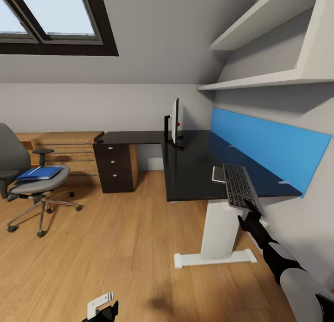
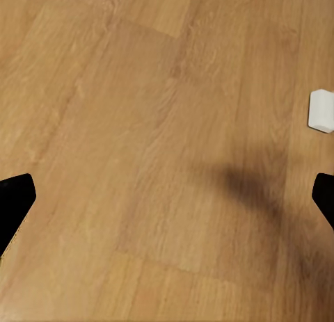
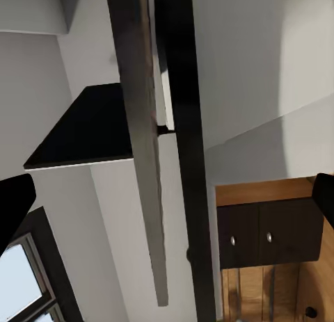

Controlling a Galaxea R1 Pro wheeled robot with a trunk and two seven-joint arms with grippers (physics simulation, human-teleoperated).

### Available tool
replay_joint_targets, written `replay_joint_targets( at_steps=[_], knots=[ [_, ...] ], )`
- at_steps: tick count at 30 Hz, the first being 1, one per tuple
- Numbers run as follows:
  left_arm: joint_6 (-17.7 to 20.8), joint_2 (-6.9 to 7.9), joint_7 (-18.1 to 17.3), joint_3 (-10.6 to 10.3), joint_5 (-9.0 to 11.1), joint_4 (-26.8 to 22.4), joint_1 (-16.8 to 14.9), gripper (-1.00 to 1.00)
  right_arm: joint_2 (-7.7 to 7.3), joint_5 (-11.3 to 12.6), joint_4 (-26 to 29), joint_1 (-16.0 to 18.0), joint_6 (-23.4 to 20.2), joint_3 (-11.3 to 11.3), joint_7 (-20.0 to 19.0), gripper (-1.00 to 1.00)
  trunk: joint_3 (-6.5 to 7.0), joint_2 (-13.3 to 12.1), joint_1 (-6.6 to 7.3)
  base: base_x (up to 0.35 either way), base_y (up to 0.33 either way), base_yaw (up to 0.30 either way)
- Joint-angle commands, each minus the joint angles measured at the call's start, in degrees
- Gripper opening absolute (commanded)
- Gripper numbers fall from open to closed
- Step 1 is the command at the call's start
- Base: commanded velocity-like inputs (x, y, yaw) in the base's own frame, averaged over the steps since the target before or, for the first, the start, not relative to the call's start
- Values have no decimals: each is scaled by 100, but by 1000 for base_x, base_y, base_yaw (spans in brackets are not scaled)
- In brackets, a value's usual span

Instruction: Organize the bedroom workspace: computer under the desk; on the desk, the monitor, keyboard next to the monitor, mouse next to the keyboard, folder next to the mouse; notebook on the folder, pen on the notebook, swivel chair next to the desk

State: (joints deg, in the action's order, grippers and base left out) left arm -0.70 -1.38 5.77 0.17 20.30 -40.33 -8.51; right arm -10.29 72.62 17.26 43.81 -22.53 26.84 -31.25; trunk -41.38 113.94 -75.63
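Nearest us, at the lower edge of the head view, the left gripper (image 1: 103,307) hangs low over bare wooden floor (image 1: 116,247); in its wrist view the fingertips (image 2: 15,200) sit at opposite edges of the picture, so the claw is wide and holds nothing. A white desk foot (image 2: 321,110) shows near it.

The right gripper (image 1: 251,211) reaches to the near edge of the desk (image 1: 195,169) and is wide open at the near end of the keyboard (image 1: 238,185), which lies tilted, partly overhanging that edge. Its wrist view shows the keyboard edge-on (image 3: 142,148) between the dark fingertips (image 3: 14,207); the claw is not closed on it.

On the desk, a small flat white-edged thing (image 1: 218,174) lies just beside the keyboard. The monitor (image 1: 175,121) stands upright at the far end, well apart from the keyboard. A blue panel (image 1: 273,145) backs the desk along the wall.

A dark drawer unit (image 1: 115,166) stands at the desk's far left corner. Well left of the desk, across open floor, the swivel chair (image 1: 35,187) carries the blue folder (image 1: 39,173) on its seat.
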Motion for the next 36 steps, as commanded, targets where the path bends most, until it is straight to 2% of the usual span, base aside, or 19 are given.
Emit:
replay_joint_targets(
  at_steps=[1,36],
  knots=[
    [-8,-2,11,1,42,-2,-2,100,0,37,-4,5,-49,23,-4,100,-6,2,-1,172,95,0],
    [-5,-2,11,1,43,-1,-3,100,0,41,-4,5,-52,23,-4,100,-6,2,-1,58,11,0]
  ],
)
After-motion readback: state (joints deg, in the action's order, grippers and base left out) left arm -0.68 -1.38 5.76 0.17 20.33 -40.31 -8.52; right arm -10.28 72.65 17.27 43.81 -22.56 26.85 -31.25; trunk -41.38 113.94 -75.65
